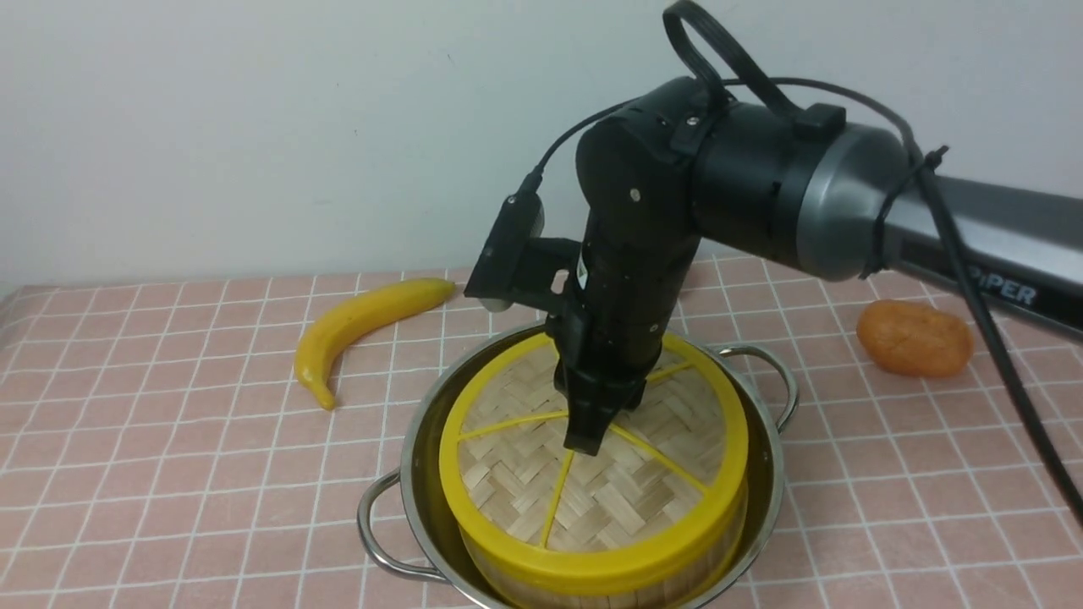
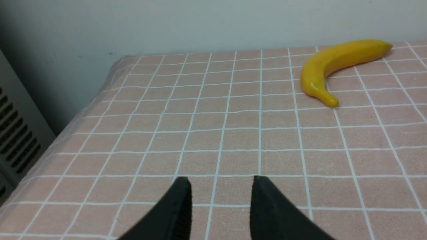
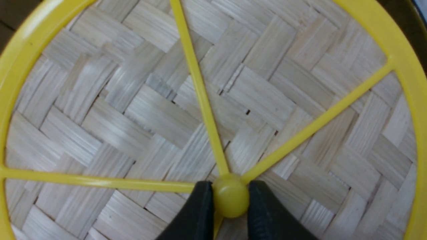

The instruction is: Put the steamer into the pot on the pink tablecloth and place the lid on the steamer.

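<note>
The shiny steel pot (image 1: 420, 474) stands on the pink tablecloth (image 1: 169, 440) with the steamer (image 1: 550, 592) inside it; only a strip of the steamer's bamboo wall shows. The woven, yellow-rimmed lid (image 1: 609, 499) lies on top of the steamer and hides its contents. My right gripper (image 1: 585, 440) reaches down onto the lid's middle. In the right wrist view, my right gripper (image 3: 230, 195) is shut on the lid's (image 3: 150, 110) round yellow hub (image 3: 231, 200). My left gripper (image 2: 220, 186) hovers open over bare cloth (image 2: 233, 133), holding nothing; the front view does not show it.
A yellow toy banana (image 1: 364, 326) lies on the cloth behind and left of the pot, also seen as the banana (image 2: 337, 63) in the left wrist view. An orange rounded object (image 1: 915, 338) sits far right. A wall backs the table; the cloth's left edge (image 2: 83, 110) drops off.
</note>
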You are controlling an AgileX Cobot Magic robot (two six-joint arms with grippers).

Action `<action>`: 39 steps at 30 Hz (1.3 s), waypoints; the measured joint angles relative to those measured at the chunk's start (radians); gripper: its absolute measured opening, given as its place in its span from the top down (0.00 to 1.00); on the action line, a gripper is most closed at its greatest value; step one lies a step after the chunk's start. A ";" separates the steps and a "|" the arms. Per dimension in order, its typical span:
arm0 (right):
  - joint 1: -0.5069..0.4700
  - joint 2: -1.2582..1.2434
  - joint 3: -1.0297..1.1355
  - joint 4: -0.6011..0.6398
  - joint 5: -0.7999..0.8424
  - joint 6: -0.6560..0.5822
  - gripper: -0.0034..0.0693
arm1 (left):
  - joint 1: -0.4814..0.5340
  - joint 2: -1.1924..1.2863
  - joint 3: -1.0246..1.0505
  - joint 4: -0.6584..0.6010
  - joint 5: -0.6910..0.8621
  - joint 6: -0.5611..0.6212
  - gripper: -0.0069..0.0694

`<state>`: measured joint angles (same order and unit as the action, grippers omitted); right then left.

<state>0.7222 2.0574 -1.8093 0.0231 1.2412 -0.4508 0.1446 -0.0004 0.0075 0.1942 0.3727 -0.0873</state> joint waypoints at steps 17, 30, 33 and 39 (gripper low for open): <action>-0.042 0.007 -0.005 0.127 0.002 -0.007 0.59 | 0.000 0.000 0.000 0.000 0.000 0.000 0.59; -0.042 -0.246 -0.020 0.145 -0.011 0.088 0.86 | 0.000 0.000 0.000 0.000 0.000 0.000 0.59; -0.042 -0.287 -0.023 0.168 -0.011 0.116 0.96 | 0.000 0.000 0.000 0.000 0.000 0.000 0.59; -0.042 -0.337 -0.024 0.295 -0.010 0.148 0.97 | 0.000 0.000 0.000 0.000 0.000 0.000 0.59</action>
<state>0.6804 1.7208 -1.8333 0.3183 1.2314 -0.3023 0.1446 -0.0004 0.0075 0.1942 0.3727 -0.0873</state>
